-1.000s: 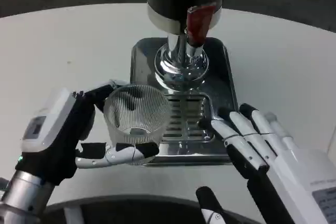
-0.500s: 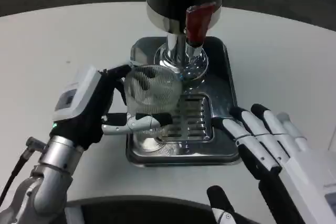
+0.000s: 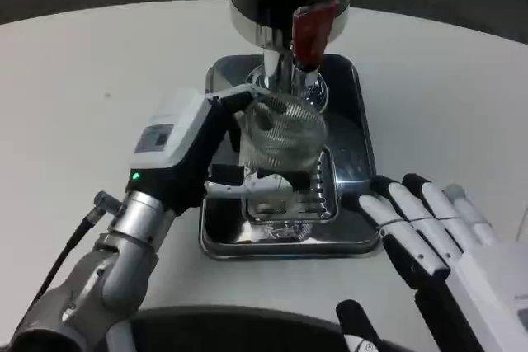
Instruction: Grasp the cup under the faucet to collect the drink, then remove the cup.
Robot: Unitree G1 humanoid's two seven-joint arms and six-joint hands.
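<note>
ribbed clear glass cup (image 3: 283,139): contents unclear, under chrome faucet (image 3: 280,72) | left hand (image 3: 198,154) grips it | right hand (image 3: 437,241) spread, holding nothing

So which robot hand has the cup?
The left hand, whose fingers wrap the ribbed clear cup under the faucet. The right hand holds nothing, fingers apart.

My left hand (image 3: 194,150) grips the ribbed clear cup (image 3: 280,133) and holds it over the slotted grate of the steel drip tray (image 3: 359,133), right below the chrome faucet (image 3: 280,72) with its red lever (image 3: 312,30). My right hand (image 3: 433,245) hovers above the white table (image 3: 445,96) just beside the tray's right edge, fingers straight and apart, holding nothing.
</note>
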